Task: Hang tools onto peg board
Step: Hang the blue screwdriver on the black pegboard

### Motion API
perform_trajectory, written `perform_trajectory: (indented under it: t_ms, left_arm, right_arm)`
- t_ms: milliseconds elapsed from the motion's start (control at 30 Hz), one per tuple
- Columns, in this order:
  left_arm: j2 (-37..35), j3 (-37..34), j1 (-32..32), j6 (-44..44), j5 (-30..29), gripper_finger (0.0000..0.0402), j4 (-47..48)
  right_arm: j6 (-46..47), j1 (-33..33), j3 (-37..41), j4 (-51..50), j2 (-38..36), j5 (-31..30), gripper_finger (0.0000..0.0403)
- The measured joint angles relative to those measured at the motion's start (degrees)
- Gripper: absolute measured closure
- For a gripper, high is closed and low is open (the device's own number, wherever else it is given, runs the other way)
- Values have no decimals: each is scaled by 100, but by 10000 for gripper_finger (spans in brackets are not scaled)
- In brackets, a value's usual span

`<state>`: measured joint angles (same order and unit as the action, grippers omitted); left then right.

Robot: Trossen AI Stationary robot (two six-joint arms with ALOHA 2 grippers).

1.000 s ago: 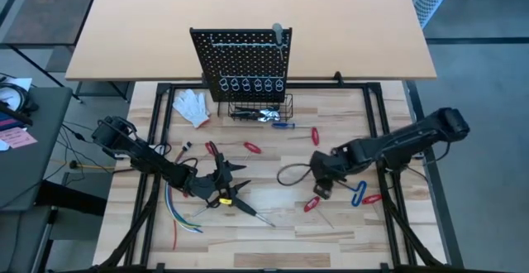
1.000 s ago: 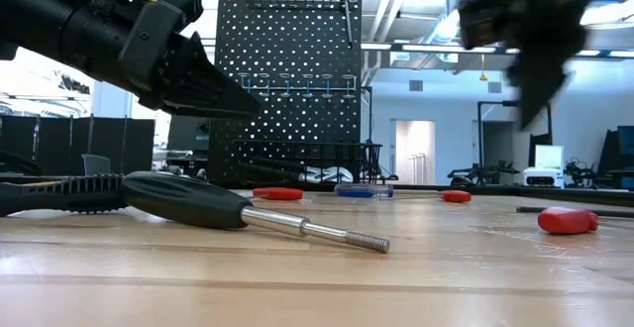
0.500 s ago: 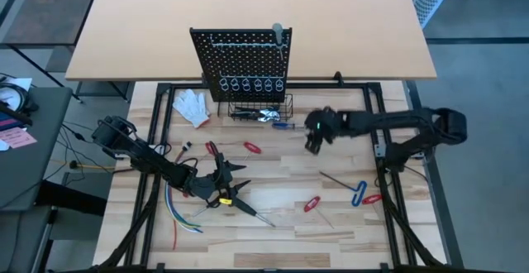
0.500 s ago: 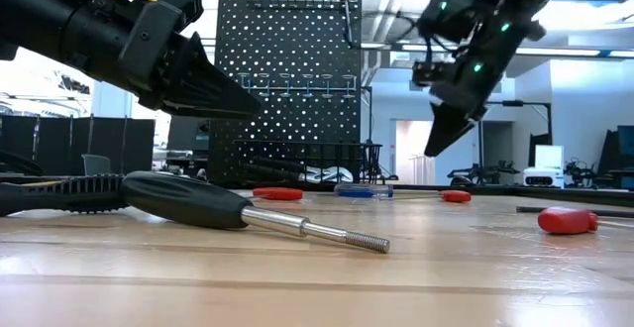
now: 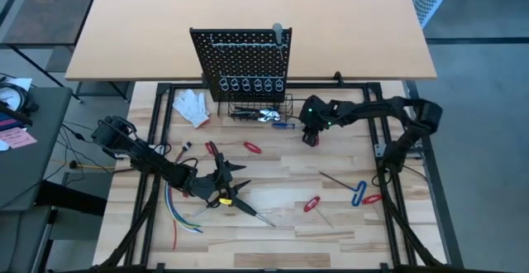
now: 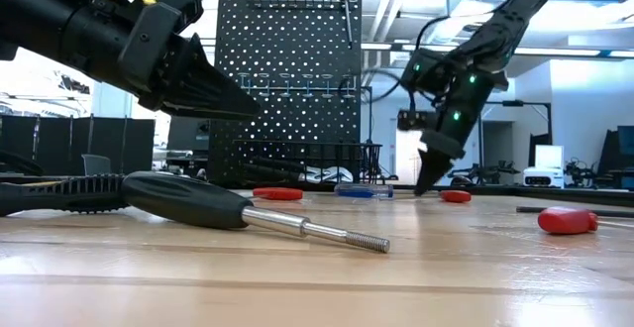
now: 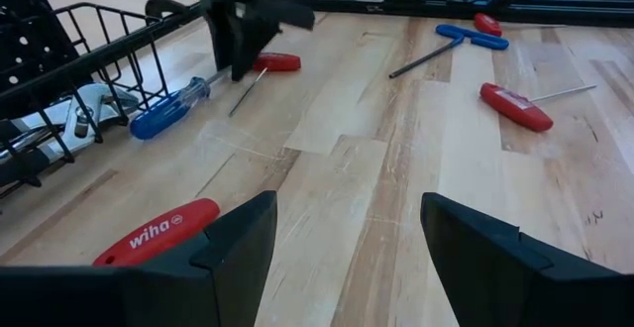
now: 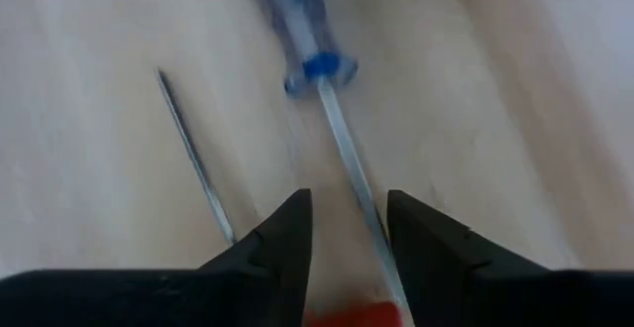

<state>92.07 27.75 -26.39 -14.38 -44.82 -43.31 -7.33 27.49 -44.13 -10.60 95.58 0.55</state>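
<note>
A pale wooden tabletop (image 5: pixel 273 223) carries scattered tools, with the black peg board (image 5: pixel 241 62) standing upright at its far edge, rings and wire basket (image 5: pixel 260 107) along its lower part. The right gripper (image 5: pixel 311 137) is down low over a small red-handled screwdriver (image 5: pixel 315 134) lying just beside a blue-handled screwdriver (image 5: pixel 283 125), near the basket; in the wrist view its fingers (image 8: pixel 282 238) stand partly apart, straddling the blue screwdriver's shaft without gripping it as far as can be seen. To do this pick well, the fingers should centre on the blue screwdriver, settle to the wood, and close fully before lifting, keeping clear of the red handle. The left gripper (image 5: pixel 221 184) waits with fingers spread over the near-left tabletop, beside a black-handled screwdriver (image 5: pixel 248 209).
</note>
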Motion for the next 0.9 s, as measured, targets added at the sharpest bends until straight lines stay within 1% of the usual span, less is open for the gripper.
perform_trajectory:
  t_ms: [133,333,633,800,900]
  left_arm:
    - [0,0,0,1,0,158,-11]
    - [0,2,0,0,0,158,-10]
    - [0,2,0,-7,0,158,-13]
    - [0,1,0,-30,0,158,-12]
    - [0,2,0,-36,0,158,-14]
  right_arm:
    - [19,0,-26,93,253,-21,296]
    - [105,-222,-20,-192,151,-77,386]
    - [685,-1135,21,-746,-351,-377,396]
    - [1066,-1496,21,-728,-617,-490,398]
    - [1335,-1691,21,-405,-703,-529,399]
